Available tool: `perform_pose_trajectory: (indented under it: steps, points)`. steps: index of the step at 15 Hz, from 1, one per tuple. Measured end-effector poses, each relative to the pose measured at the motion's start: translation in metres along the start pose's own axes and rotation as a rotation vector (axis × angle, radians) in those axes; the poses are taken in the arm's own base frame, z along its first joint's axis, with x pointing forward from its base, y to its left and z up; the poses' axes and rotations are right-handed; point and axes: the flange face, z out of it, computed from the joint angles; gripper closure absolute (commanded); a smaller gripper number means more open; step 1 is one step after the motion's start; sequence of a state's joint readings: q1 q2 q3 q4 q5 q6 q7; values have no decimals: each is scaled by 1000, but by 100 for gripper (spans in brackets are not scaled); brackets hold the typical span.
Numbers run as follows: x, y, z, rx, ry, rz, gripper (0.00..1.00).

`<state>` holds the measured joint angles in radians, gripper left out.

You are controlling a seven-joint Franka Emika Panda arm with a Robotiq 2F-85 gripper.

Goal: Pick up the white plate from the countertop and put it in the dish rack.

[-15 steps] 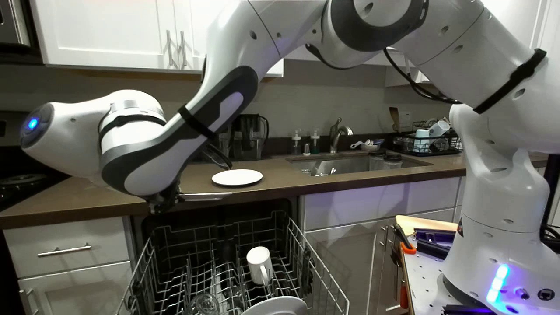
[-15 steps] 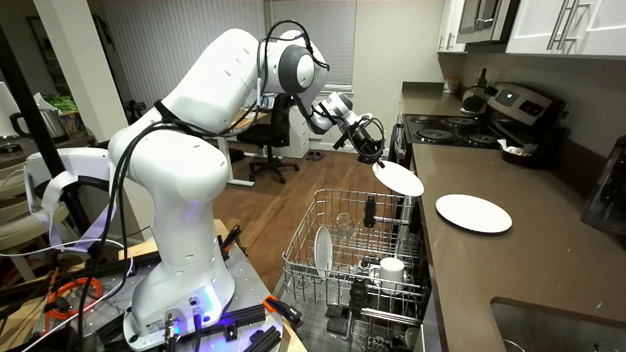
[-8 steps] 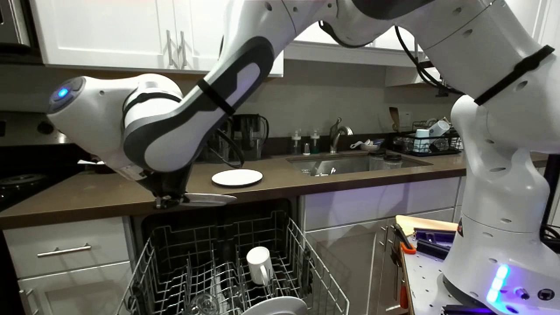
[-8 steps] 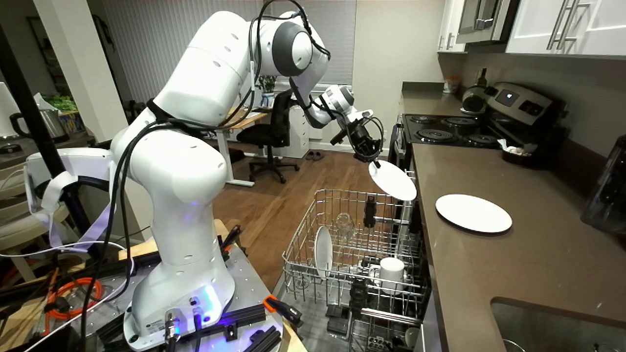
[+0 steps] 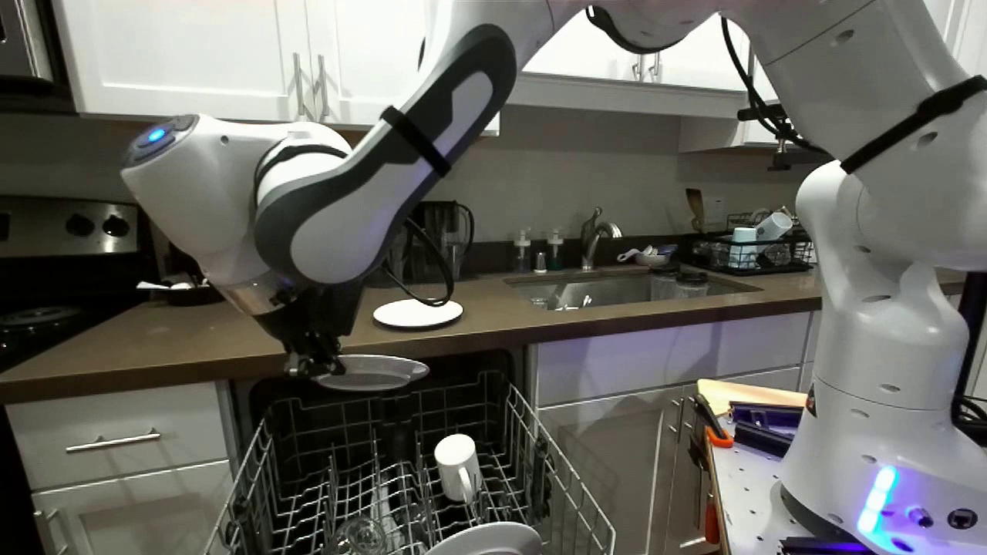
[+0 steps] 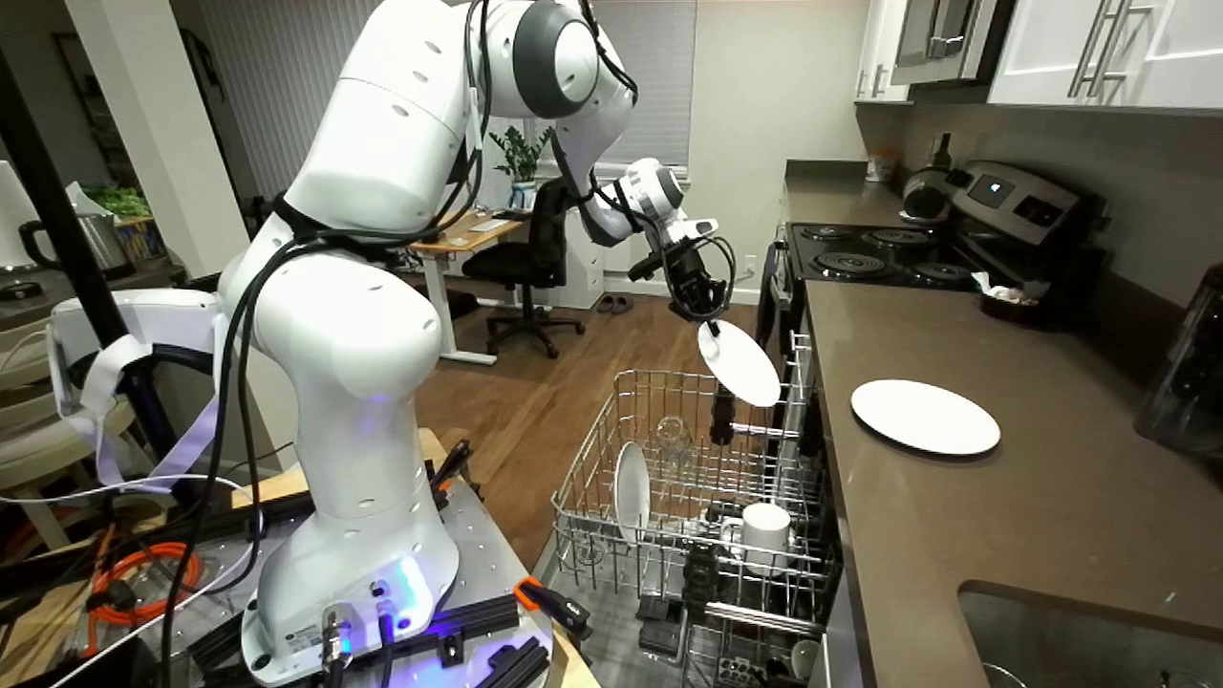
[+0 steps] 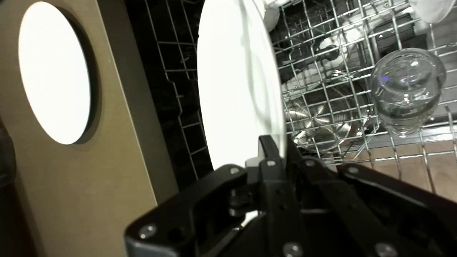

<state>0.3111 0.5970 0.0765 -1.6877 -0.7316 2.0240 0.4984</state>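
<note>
My gripper [image 5: 312, 365] is shut on the rim of a white plate [image 5: 378, 372], held tilted in the air above the back part of the dish rack [image 5: 565, 462]. In an exterior view the gripper [image 6: 709, 327] and the held plate [image 6: 739, 363] are beside the counter edge, the plate slanting down. In the wrist view the fingertips [image 7: 280, 144] pinch the held plate [image 7: 235, 89]. A second white plate [image 6: 925, 417] lies flat on the countertop [image 6: 965, 516]; it also shows in the wrist view [image 7: 54, 73].
In the rack stand a white mug [image 6: 764, 535], an upright white plate [image 6: 631, 492] and a clear glass [image 7: 407, 89]. The counter's front edge runs beside the rack. A sink [image 6: 1080, 631] and a stove [image 6: 850, 263] are along the counter.
My gripper has moved with the held plate away from the counter edge and further over the rack. The held plate tilts more steeply. The plate on the countertop has not moved.
</note>
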Motion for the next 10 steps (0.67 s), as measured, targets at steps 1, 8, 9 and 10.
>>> perform_pose_trajectory:
  steps: [1,8,9,10]
  points:
    - [-5,0,-3,22,9,-5,94]
    - [-41,17,-18,46,41,-1,94]
    - [-41,16,-18,47,41,-2,94]
    - [-41,15,-17,47,40,-3,94]
